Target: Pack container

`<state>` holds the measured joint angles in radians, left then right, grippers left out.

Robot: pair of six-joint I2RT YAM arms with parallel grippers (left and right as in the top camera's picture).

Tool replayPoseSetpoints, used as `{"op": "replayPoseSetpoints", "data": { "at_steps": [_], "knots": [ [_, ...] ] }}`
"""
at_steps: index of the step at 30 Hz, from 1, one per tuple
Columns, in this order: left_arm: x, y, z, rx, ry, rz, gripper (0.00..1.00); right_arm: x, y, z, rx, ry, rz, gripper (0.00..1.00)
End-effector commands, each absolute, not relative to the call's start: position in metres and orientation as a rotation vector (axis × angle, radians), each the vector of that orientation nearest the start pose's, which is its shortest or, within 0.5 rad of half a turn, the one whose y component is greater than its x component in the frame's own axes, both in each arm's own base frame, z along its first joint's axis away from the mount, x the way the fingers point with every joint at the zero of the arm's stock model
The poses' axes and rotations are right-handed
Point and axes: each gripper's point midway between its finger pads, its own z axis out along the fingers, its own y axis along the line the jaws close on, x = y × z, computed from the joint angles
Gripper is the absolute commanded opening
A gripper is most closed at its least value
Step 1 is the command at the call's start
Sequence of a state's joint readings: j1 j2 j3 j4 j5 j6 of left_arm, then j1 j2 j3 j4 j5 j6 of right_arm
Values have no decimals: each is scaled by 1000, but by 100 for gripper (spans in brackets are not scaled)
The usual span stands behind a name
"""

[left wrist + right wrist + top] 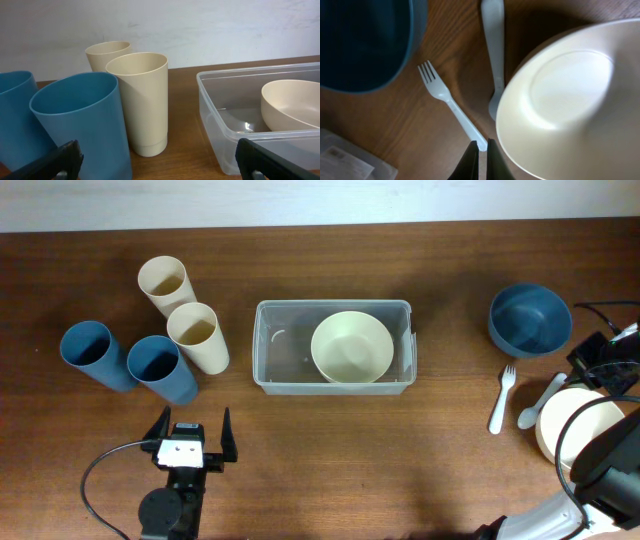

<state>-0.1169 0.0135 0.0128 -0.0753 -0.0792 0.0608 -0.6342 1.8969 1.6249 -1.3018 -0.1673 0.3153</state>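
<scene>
The clear container (333, 306) sits at the table's middle with a cream bowl (351, 347) inside; the left wrist view shows its near corner (215, 117) and that bowl (290, 102). My left gripper (192, 435) is open and empty, low near the front edge, facing the cups with its fingers (160, 165) wide apart. My right gripper (482, 150) is shut and empty, its tips by the handle end of a white spoon (445, 97) beside a second cream bowl (570, 100). In the overhead view my right arm partly covers that bowl (560, 420).
Two blue cups (160, 368) (92, 354) and two cream cups (198, 335) (165, 283) stand at the left. A blue bowl (529, 319), a white fork and the spoon lie at the right.
</scene>
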Motion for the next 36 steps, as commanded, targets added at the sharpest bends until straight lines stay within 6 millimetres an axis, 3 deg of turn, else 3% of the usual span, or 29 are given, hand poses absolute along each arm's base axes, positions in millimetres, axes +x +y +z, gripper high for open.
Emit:
{"op": "replayPoseSetpoints", "data": {
  "at_steps": [1,8,12,18,25,31,36],
  "knots": [
    [245,-13,158,89,1641,38,100,294,-194,112,1450,2776,154,8],
    [245,-13,158,89,1641,38,99,271,-217,111,1597,2733,16,22],
    [245,-13,158,89,1641,38,100,259,-233,111,1651,2698,-21,44],
    [245,-13,158,89,1641,38,99,244,-260,110,1736,2613,-50,62],
    [245,-13,158,89,1641,38,100,222,-276,94,1776,2605,-102,63],
    [245,-13,158,89,1641,38,100,202,-275,69,1847,2604,-102,63],
    [245,-13,158,89,1641,38,100,199,-276,66,1882,2575,-73,63]
  ]
}}
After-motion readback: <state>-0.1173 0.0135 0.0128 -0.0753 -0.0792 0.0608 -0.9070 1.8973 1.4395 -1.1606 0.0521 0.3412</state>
